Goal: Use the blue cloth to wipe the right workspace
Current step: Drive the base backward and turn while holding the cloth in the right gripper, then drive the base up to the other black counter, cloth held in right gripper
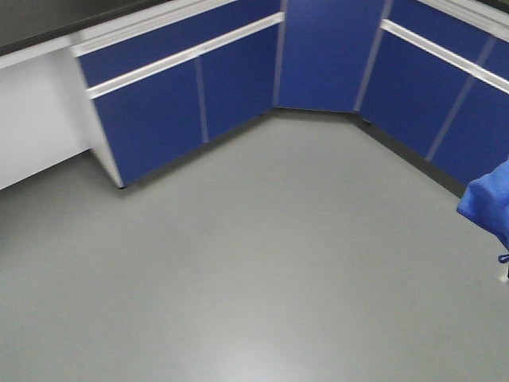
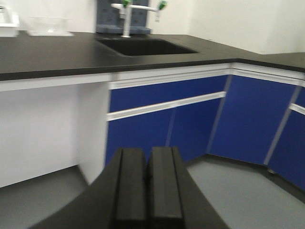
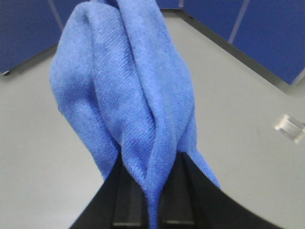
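Note:
The blue cloth hangs bunched in folds from my right gripper, which is shut on it above the grey floor. In the front view only a corner of the cloth shows at the right edge, with its small loop tag dangling below. My left gripper is shut with nothing between its fingers, and it points toward the blue cabinets. The right workspace is out of view.
Blue cabinet fronts wrap around a corner beyond the grey floor. A black benchtop carries a sink, a white tap and white bins. A small clear object lies on the floor.

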### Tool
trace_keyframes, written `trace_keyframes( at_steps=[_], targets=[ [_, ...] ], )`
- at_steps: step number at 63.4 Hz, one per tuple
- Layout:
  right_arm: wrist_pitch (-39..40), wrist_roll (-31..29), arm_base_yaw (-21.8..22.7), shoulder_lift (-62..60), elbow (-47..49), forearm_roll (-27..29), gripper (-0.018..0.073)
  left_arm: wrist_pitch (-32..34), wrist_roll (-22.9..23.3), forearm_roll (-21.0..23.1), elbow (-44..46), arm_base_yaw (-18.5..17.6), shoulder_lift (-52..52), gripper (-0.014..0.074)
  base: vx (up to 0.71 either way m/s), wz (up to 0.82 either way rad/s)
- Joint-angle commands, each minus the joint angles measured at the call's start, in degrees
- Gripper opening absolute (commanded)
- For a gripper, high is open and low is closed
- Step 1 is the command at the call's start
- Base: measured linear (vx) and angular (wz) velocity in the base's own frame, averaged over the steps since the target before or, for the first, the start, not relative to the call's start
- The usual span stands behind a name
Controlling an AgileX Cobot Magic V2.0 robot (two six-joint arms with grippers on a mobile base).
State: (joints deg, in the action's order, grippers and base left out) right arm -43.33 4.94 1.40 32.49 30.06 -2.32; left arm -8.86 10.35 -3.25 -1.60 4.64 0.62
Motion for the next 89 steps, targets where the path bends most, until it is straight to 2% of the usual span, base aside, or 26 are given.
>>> trace_keyframes(
  at_steps=[1,89],
  targets=[
    [3.6,-0.4,0.1,0.1,1.7,-0.3,0.0000,4.8,0.5,0.4,-1.8,-0.2,0.9,-0.0006,-0.04,-0.69],
    [2.8,-0.4,0.2,0.1,1.7,-0.3,0.0000,4.8,0.5,0.4,-1.8,-0.2,0.9,-0.0006,0.06,-0.69]
  ],
)
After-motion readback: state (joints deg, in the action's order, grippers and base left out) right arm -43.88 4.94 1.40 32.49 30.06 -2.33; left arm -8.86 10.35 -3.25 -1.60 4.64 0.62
